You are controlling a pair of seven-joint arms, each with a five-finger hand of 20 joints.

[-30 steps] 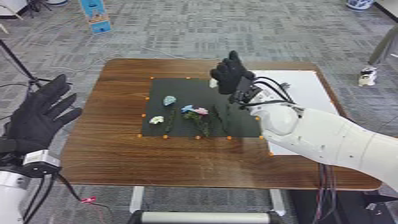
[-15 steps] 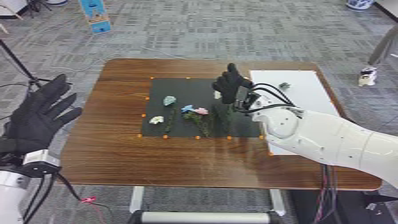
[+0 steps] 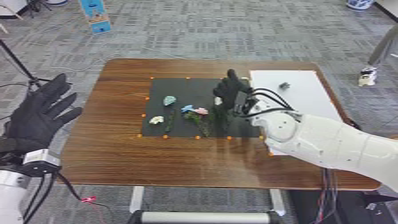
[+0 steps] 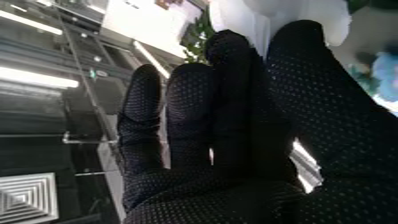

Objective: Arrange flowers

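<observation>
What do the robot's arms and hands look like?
The left arm and right arm have rounded white shells. The left hand and right hand wear black fabric gloves, the right one's dotted with tiny pale specks. Black cables run at both wrists.

Looks like a robotics lab: has white robot arms (image 3: 333, 142) at four and eight o'clock, cables (image 3: 325, 192) at five, a black stand (image 3: 32, 78) near ten, grey carpet (image 3: 213, 30) at twelve, ceiling strip lights (image 4: 35, 78) overhead.
</observation>
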